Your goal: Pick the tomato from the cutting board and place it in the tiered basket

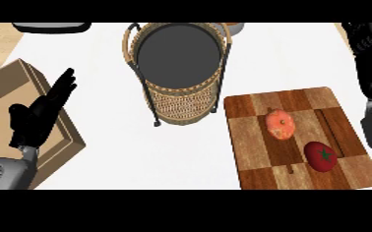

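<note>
A red tomato (320, 156) with a green stem spot lies on the chequered wooden cutting board (256, 142), near its lower right. The wicker tiered basket (180, 103) with a dark round top tray (178, 54) stands on the white counter, up and left of the board. My right hand (359, 54) shows at the right edge, partly cut off, with straight fingers pointing up, well above the tomato. At the far left my left hand (40, 113) is open with its fingers up, holding nothing.
An orange-pink fruit (280, 124) lies on the board just up and left of the tomato. A light brown open box sits under the left hand. A dark object (51, 27) and a grey rim (235, 28) lie at the far edge.
</note>
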Robot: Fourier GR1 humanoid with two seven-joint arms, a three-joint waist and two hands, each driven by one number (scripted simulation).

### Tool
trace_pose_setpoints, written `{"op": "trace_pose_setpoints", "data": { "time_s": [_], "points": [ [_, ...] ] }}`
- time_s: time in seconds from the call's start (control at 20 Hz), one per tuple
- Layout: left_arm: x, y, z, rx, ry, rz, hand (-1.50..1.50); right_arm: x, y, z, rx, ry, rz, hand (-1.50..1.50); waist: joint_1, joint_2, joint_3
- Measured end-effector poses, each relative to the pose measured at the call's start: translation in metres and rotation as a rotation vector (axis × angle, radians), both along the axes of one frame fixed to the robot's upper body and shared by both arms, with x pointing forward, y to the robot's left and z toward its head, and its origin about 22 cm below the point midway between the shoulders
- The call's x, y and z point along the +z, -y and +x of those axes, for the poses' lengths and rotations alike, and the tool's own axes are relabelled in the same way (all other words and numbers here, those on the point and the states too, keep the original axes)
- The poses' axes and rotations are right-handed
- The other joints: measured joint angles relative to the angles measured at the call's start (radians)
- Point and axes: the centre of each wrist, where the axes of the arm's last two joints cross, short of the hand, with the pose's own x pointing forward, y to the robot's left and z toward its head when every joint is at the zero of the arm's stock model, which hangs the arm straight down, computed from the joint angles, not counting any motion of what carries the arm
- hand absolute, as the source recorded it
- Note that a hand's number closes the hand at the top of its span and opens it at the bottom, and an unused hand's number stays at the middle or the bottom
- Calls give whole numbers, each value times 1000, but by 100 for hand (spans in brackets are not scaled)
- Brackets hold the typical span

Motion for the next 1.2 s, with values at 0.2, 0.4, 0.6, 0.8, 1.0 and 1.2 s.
{"op": "trace_pose_setpoints", "data": {
  "time_s": [0.2,0.4,0.6,0.8,1.0,1.2],
  "points": [
    [-1,14,0,-28,51,-46,0,-19,-16,-7,105,-77,60,-150,-5,6,10],
    [-8,49,3,-109,93,-150,0,-64,-36,-18,168,-208,46,-150,-7,12,15],
    [-14,63,0,-135,103,-181,0,-105,-61,-41,238,-226,187,-150,-9,10,20],
    [-27,78,-10,-155,98,-216,0,-101,-56,-56,281,-141,135,-150,-14,6,22],
    [-28,81,-12,-155,81,-227,0,-67,-35,-66,291,-132,-72,-150,-24,2,20],
    [-30,80,-15,-142,78,-229,0,-29,-7,-71,277,-216,-405,-150,-37,-2,16]
  ]
}}
